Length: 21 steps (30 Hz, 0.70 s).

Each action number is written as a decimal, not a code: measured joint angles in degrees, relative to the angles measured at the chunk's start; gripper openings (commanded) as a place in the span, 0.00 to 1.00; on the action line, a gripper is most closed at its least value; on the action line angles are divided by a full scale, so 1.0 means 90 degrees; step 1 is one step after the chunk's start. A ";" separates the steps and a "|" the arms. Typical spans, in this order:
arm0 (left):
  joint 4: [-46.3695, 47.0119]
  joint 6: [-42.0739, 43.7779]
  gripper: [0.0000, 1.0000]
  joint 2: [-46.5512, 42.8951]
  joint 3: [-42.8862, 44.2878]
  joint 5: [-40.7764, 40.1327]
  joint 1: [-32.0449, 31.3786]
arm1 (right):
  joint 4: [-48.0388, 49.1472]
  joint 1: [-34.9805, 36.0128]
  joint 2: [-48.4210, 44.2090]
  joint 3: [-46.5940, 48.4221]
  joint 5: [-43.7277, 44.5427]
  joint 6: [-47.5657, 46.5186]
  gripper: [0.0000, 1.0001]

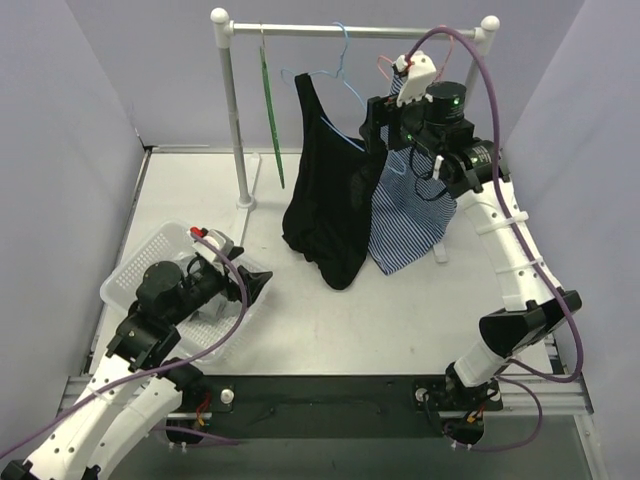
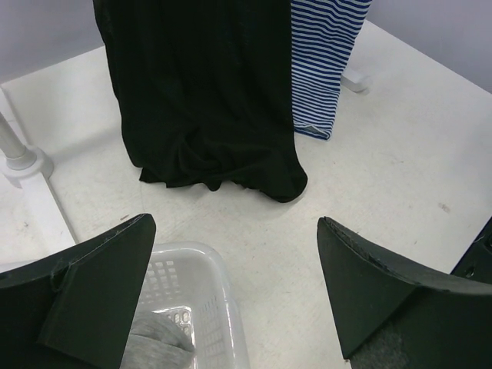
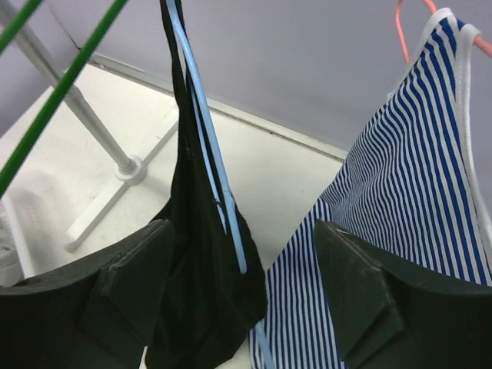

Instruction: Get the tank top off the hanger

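- The black tank top (image 1: 325,210) hangs from a blue hanger (image 1: 340,62) on the rail (image 1: 350,31) at the back of the table (image 1: 400,320). Its bottom hem is bunched on the tabletop.
- In the right wrist view one strap of the black top runs up alongside the blue hanger wire (image 3: 206,138), with the body of the top sagging below it.
- The right gripper (image 1: 385,130) is raised to the top's upper right edge. Its fingers stand apart, and the black cloth and blue wire lie in the gap between them, nearer one finger. Nothing is pinched.
- Just right of the black top hangs a blue-and-white striped tank top (image 1: 410,220) on a pink hanger (image 1: 385,62). The two garments touch along their sides.
- A bare green hanger (image 1: 270,110) hangs at the left end of the rail, apart from the clothes.
- The left gripper (image 1: 255,285) sits low at the near left, over the edge of a white basket (image 1: 140,255), well apart from the black top. Its fingers are spread wide and hold nothing.
- Grey cloth (image 2: 157,334) lies inside the basket.
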 measured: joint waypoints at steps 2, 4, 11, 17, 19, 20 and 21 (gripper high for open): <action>0.0000 0.0002 0.97 -0.0058 0.0000 0.0012 0.0005 | 0.0022 -0.0034 0.0209 0.0080 -0.0032 -0.0032 0.60; 0.0000 0.0005 0.97 -0.0100 0.0000 0.0010 0.0005 | 0.0027 -0.0041 0.0432 0.0163 -0.0046 -0.0022 0.49; -0.0032 0.0073 0.97 -0.0078 0.0000 -0.0117 0.0005 | 0.0068 -0.0044 0.0889 0.0257 -0.0163 0.0022 0.14; -0.0051 0.0121 0.97 -0.0085 0.0000 -0.0231 0.0010 | 0.0274 -0.0019 0.0906 0.0265 -0.0267 0.0121 0.00; -0.0068 0.0126 0.97 -0.0100 0.0000 -0.0236 0.0010 | 0.0410 -0.0007 0.0906 0.0265 -0.0270 0.0160 0.00; -0.0075 0.0129 0.97 -0.0104 0.0000 -0.0236 0.0010 | 0.0508 0.0019 0.0896 0.0262 -0.0270 0.0168 0.00; -0.0075 0.0131 0.97 -0.0107 0.0002 -0.0236 0.0010 | 0.0595 0.0029 0.0879 0.0260 -0.0270 0.0172 0.00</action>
